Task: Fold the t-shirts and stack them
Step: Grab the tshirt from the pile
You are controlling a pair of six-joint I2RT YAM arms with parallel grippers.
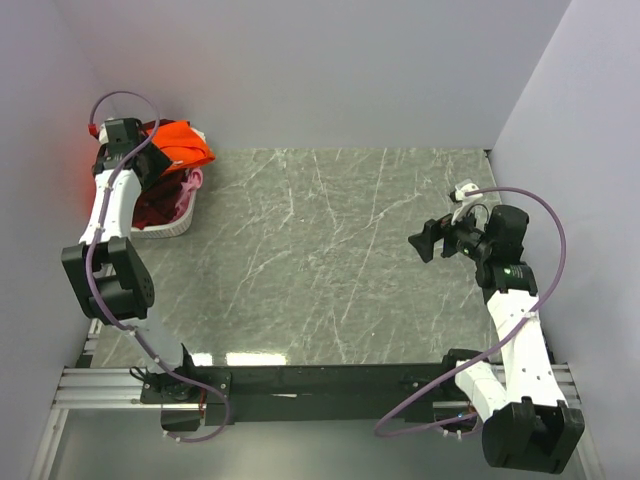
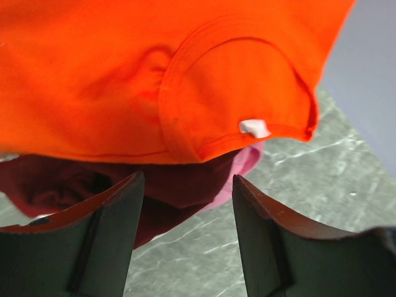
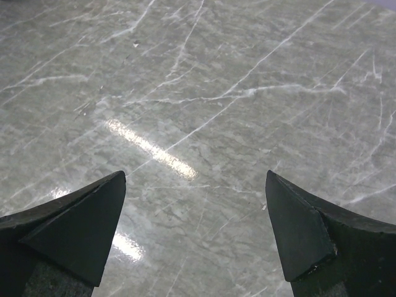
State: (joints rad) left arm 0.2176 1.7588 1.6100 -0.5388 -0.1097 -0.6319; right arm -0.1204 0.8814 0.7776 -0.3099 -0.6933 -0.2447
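A bright orange t-shirt lies on top of a heap in the back left corner. The left wrist view shows that orange t-shirt close up, with its collar and a small white tag. Under it lie a dark maroon t-shirt and a pink one. My left gripper hangs over the heap. Its fingers stand apart just short of the cloth, and nothing is between them. My right gripper hovers open over bare table at the right, its fingertips wide apart.
The shirts sit in a white plastic basket against the left wall. The grey marble table is walled at the back and on both sides. A black rail runs along the near edge by the arm bases.
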